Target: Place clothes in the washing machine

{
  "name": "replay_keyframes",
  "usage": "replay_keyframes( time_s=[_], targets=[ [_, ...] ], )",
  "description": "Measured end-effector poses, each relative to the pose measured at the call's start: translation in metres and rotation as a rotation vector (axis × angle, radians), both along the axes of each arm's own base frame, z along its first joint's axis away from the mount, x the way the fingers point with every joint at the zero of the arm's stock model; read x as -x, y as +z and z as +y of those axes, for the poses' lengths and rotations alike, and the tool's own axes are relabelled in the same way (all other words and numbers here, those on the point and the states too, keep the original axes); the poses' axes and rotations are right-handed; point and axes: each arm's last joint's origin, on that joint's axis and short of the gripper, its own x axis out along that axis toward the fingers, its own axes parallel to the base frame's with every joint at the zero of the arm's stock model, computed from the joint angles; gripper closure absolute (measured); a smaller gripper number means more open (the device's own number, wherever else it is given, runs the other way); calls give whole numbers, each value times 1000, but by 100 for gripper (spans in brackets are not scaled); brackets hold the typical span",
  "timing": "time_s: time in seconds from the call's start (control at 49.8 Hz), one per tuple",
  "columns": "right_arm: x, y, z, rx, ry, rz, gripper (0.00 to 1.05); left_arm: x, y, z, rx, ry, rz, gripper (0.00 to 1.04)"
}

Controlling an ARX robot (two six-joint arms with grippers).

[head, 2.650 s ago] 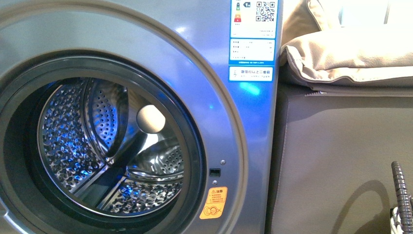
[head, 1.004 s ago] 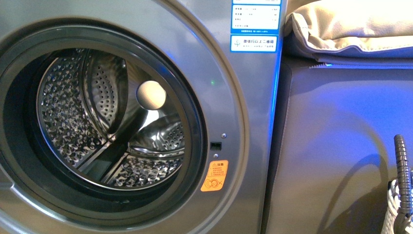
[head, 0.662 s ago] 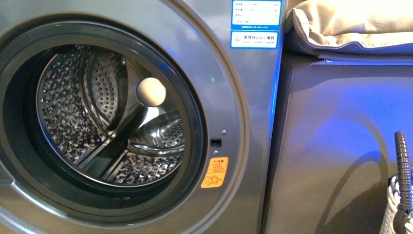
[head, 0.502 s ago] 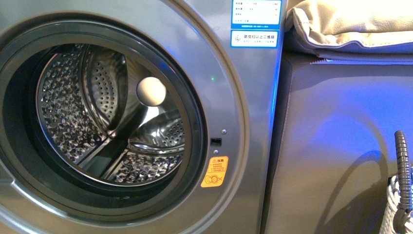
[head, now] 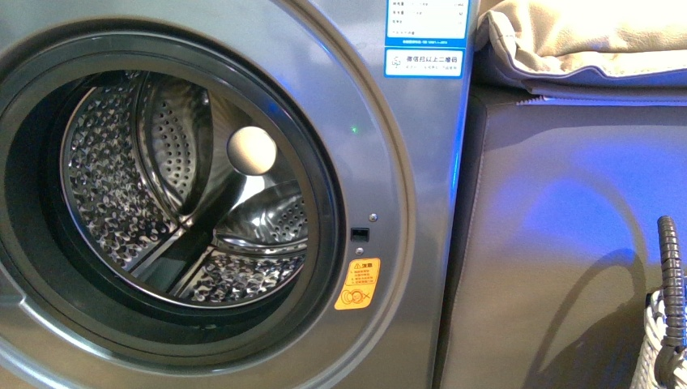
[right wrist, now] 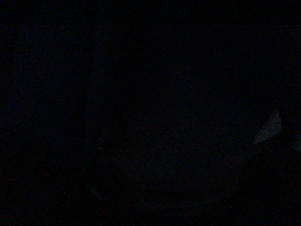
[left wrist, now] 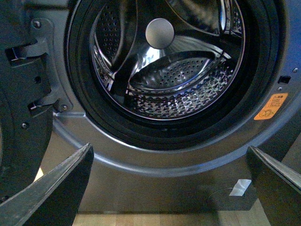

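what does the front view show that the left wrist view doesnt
Only the front view: the blue-white labels, and the beige folded fabric on the grey-brown cabinet. Only the left wrist view: the left claw, open and empty, the door hinge and the wooden floor. Both: the washing machine with its steel drum and orange sticker. Neither shows any clothes.
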Motion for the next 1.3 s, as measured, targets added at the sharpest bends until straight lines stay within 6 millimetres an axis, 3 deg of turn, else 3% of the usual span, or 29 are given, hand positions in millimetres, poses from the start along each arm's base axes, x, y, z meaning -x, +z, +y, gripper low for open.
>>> replay_keyframes(
  time_s=[0.743, 1.084, 1.184, 1.305],
  targets=[
    [2, -8, -9, -20, -1, -15, 8, 0, 0, 0, 0, 0, 0, 7],
    [5, -4, -10, -20, -19, -37, 55, 0, 0, 0, 0, 0, 0, 7],
    [5, 10, -9, -33, -43, -60, 74, 0, 0, 0, 0, 0, 0, 7],
    [5, 29, -7, -47, -49, -95, 87, 0, 0, 0, 0, 0, 0, 7]
  ],
)
